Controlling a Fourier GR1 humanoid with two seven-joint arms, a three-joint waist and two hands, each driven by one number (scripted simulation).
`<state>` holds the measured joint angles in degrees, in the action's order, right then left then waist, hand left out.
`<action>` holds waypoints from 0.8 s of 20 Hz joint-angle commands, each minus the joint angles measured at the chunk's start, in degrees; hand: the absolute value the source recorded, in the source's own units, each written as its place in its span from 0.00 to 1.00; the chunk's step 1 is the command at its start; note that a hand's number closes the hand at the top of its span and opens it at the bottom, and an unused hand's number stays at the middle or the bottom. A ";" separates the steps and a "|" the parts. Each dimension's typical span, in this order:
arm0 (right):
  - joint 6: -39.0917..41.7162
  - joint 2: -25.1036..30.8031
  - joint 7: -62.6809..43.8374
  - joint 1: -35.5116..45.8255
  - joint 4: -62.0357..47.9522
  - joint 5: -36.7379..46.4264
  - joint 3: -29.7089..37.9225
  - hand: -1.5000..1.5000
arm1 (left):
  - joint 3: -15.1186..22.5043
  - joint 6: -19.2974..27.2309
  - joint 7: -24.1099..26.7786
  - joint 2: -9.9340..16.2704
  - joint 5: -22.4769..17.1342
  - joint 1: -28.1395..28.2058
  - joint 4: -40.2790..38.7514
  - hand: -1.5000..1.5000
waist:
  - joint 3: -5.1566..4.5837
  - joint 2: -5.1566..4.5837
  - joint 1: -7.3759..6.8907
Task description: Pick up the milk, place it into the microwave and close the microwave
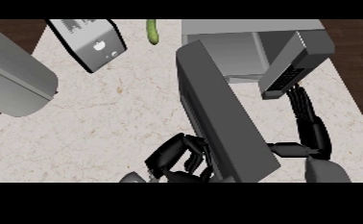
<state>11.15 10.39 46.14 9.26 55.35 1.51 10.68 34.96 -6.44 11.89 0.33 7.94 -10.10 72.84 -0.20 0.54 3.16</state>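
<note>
The milk (93, 43), a grey carton with a dark edge and printed labels, stands tilted on the counter at the upper left, far from both hands. The microwave (245, 28) sits at the upper right, and I see nothing inside its grey cavity. Its dark door (220, 112) swings out towards me. My left hand (177, 158) is low in the view against the door's left face, fingers curled and holding nothing. My right hand (309, 124) is right of the door, open, with straight fingers reaching up to the button panel (287, 74).
A green cucumber (151, 31) lies at the counter's back edge, between the milk and the microwave. A large grey rounded object (21, 81) fills the left edge. The pale marble counter (113, 117) spreads between them.
</note>
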 commanded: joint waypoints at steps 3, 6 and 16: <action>4.53 2.95 -8.75 -6.17 16.62 -5.25 0.78 0.00 | 10.78 7.69 1.58 -0.31 -3.68 -7.81 -10.78 1.00 | -0.06 -0.49 1.03; 8.03 3.92 -10.24 -9.96 21.45 -7.77 0.68 0.00 | 16.59 17.34 -1.09 -0.31 -10.21 -12.35 -9.34 1.00 | -0.04 -0.67 1.85; 14.95 5.76 -14.63 -11.34 29.67 -14.30 0.16 0.00 | 19.89 34.63 0.56 -0.29 -24.44 -20.13 -10.65 1.00 | -0.10 -1.50 5.41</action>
<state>23.10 15.17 31.82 -1.29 82.96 -10.99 11.20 53.89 22.79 11.49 0.65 -11.84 -26.64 62.57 -0.29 -0.60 7.25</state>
